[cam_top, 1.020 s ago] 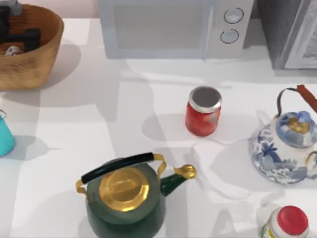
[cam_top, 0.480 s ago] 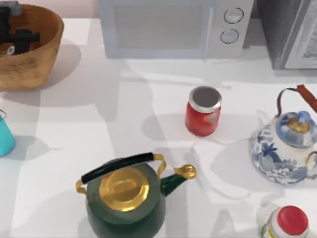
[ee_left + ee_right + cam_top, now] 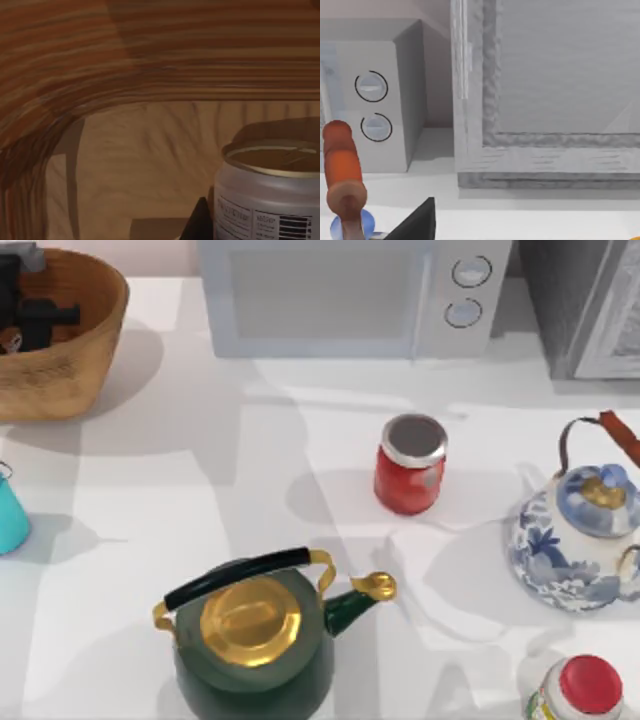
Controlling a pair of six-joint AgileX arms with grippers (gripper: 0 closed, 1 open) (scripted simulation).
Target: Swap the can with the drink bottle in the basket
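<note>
1. Since the earlier frame: left gripper [image 3: 40,315] nudged slightly toward the table's left edge inside the large round tan wicker basket [image 3: 85,360]. Everything else on the table unmoved.
2. Basket at the table's far-left corner. Left gripper low inside it, just beside the tiny white drink bottle with red print and pale gold top [image 3: 270,192].
3. Bottle upright on the basket floor, near the ribbed wall, not lifted.
4. Left jaws: cannot tell whether apart or clamped. Bottle close in the left wrist view, grasp not confirmed.
5. Short red can with flat silver-grey top [image 3: 410,475] upright on the bare table, a little right of centre, in front of the white microwave [image 3: 350,300], well apart from the basket.
6. Right gripper [image 3: 422,220] parked by the table's right edge near the blue-and-white teapot [image 3: 575,530]. Jaws: cannot tell.
7. Progress: early. Nothing swapped.
8. Left to do, judged: secure and lift the bottle out, set it on the table, carry the can into the basket.
</note>
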